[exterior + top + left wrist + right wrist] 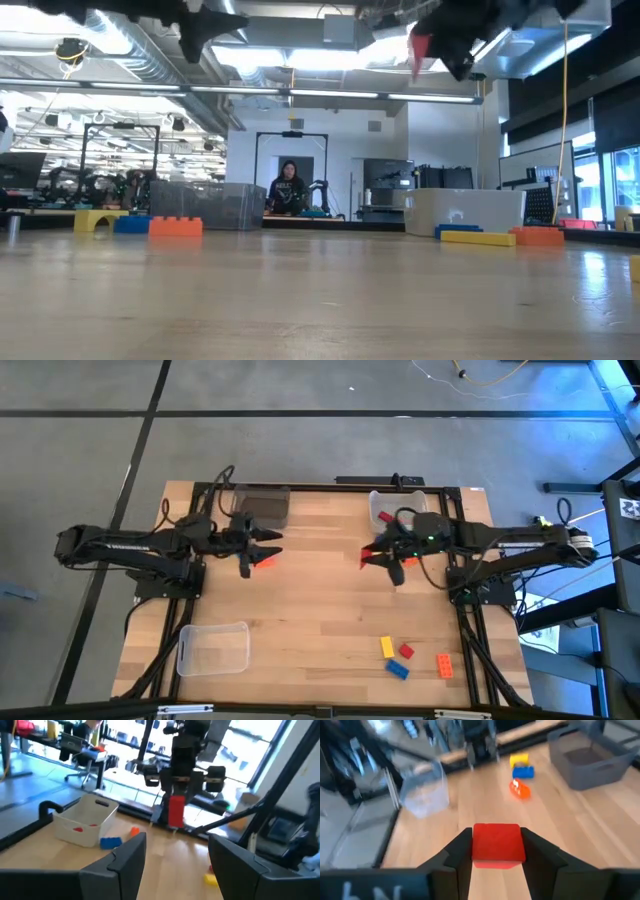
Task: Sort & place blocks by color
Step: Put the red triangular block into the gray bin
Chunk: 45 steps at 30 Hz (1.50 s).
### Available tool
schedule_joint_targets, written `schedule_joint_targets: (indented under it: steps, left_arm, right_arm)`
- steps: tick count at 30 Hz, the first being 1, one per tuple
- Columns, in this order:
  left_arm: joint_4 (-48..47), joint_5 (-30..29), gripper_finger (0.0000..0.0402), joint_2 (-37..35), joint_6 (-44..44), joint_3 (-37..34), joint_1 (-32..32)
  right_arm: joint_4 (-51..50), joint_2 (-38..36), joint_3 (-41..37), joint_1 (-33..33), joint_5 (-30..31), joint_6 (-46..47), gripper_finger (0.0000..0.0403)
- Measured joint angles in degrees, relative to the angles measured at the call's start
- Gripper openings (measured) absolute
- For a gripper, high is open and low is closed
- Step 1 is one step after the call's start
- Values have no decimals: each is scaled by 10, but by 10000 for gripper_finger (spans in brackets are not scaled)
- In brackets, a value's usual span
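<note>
Wooden table (320, 600) fills the centre of the high view, with an arm coming in from each side.

Left arm (130, 548) at left centre; left gripper (265, 550) over the table's upper left part, fingers spread with nothing between them. An orange patch shows just under it in the high view; can't tell what it is.

Right arm (520, 550) at right centre; right gripper (375, 555) right of centre, raised above the table, fingers clamped on a red block (498, 845). The same block hangs near the top right in the low view (417, 47).

Three bins: grey bin (262, 506) at upper centre-left, clear bin (213, 649) at lower left, white bin (385, 502) at upper centre-right, close behind the right gripper, something red inside.

Loose blocks at lower right of the high view, near each other: yellow block (387, 647), small red block (406, 651), blue block (398, 669), orange block (444, 665) a little apart to the right. The right wrist view shows three blocks ahead on the table, yellow, blue and orange; can't match them to the high view.

A person (289, 190) sits in the room behind, low view centre.
</note>
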Motion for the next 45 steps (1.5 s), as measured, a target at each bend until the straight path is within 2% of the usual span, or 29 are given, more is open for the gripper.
schedule_joint_targets:
  steps: [7,17,24,27,31,34,36,38,41,45]
  left_arm:
    - [55,-29,206,-7,-5,-31,-5]
    - [64,-30,206,-7,-5,-31,-5]
    - [80,-31,206,-7,-5,-31,-5]
    - [81,-31,206,-7,-8,-31,-5]
    - [82,-31,206,-7,-16,-31,-5]
    - [83,-31,206,-7,-16,-30,-5]
    - [83,-31,206,-7,-16,-31,-5]
    - [83,-36,206,-7,-16,-30,-5]
    - [83,-56,206,-7,-16,-30,-5]
    - [82,-75,206,-7,-16,-30,-5]
  right_arm:
    - [107,-73,-86,2,18,55,133]
    - [108,-75,-87,2,18,59,133]
    - [95,-71,-70,2,49,82,133]
    - [74,-64,-51,2,85,64,133]
    - [-1,-54,-9,-10,186,41,133]
    - [-96,-37,35,-38,262,44,133]
    - [-169,-18,70,-75,281,46,133]
    - [-228,9,104,-122,260,41,133]
    - [-309,61,150,-202,195,10,133]
    - [-354,138,175,-302,146,-59,133]
